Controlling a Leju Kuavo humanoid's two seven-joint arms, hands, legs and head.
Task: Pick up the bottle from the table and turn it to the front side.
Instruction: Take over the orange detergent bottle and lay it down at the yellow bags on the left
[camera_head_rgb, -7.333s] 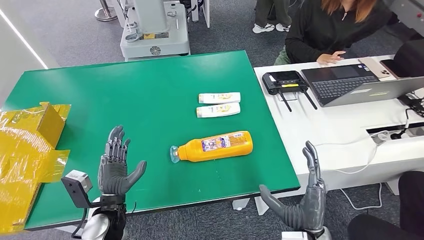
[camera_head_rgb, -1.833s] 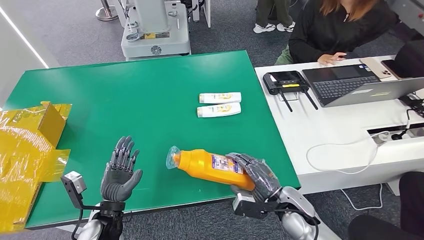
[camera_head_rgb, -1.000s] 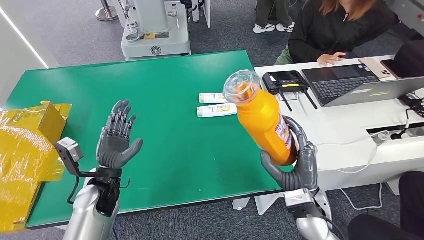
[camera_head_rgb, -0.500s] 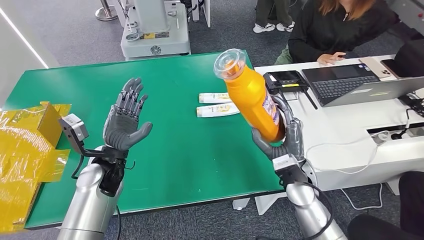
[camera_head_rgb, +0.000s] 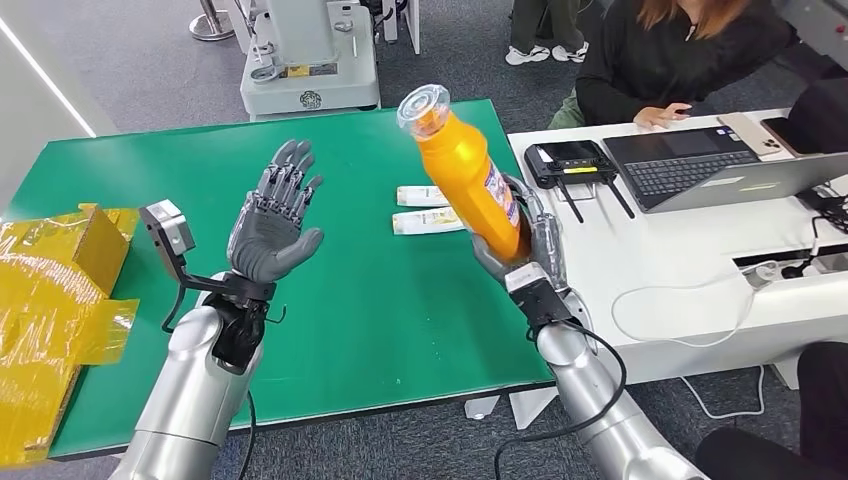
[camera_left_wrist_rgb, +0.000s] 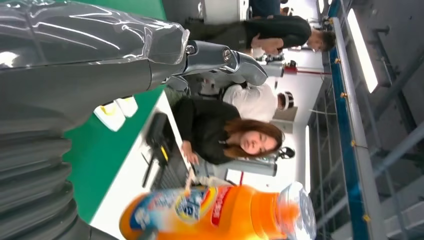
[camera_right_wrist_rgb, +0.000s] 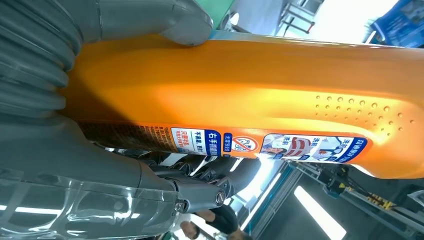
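Right hand (camera_head_rgb: 520, 255) grasps bottle (camera_head_rgb: 465, 170) base, cap tilted toward 11 o'clock; left hand (camera_head_rgb: 275, 215) released, fingers spread. Rotate slowly; support with left palm.

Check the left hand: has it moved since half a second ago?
Yes. The left hand has risen and gone farther across the green table, toward the two white tubes and the orange bottle.
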